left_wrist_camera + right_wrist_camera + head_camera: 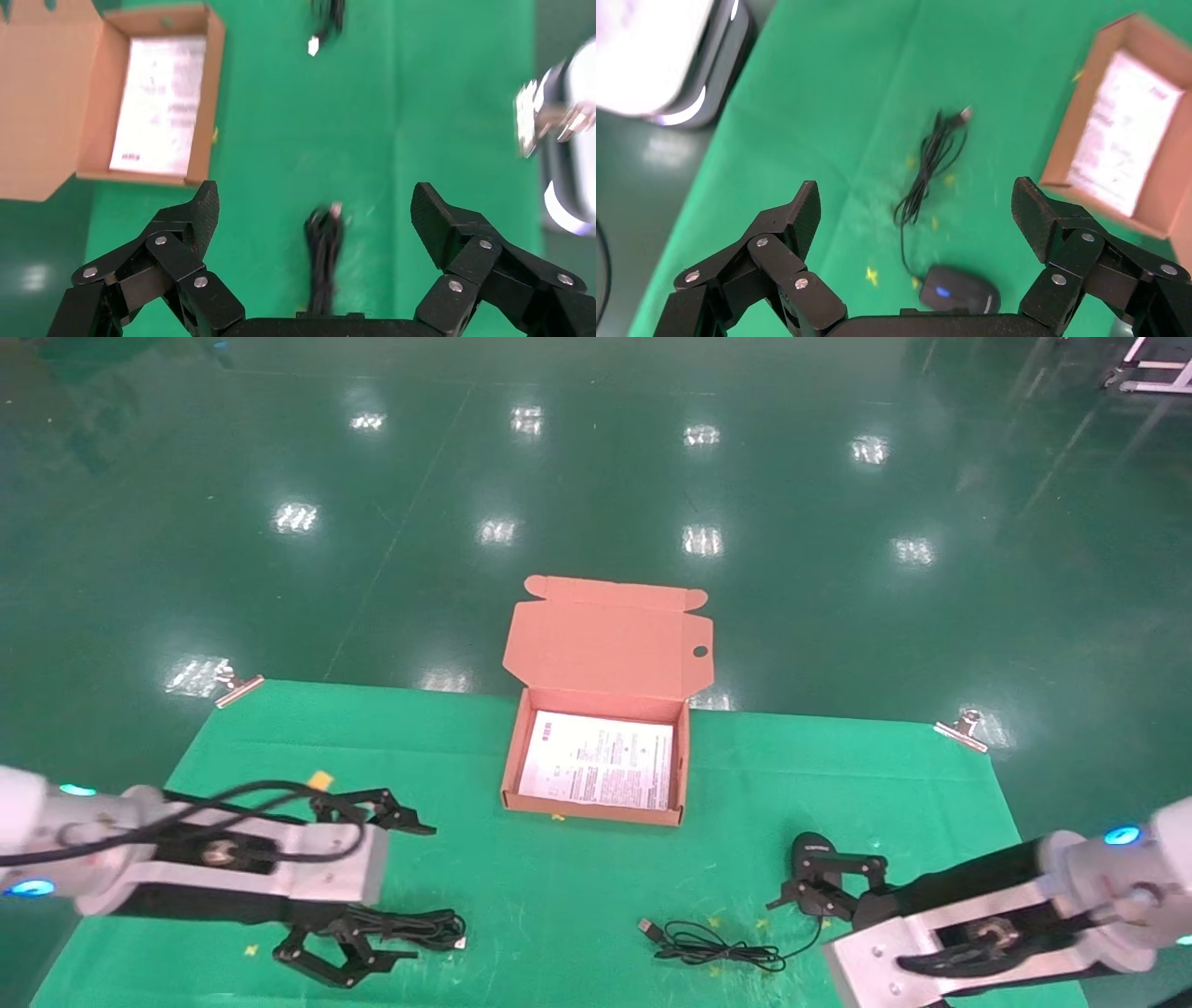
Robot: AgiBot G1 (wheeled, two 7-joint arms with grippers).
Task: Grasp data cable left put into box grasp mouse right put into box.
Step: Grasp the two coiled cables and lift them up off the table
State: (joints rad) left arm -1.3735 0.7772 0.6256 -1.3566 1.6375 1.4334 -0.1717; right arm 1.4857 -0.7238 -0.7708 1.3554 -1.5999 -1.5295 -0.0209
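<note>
Both end effectors raised, agape — left end effector (314, 210), right end effector (916, 210)

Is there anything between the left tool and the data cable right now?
Nothing visible. The left tool is open, and the data cable lies on the green mat directly between its fingers, with only bare mat around it.
</note>
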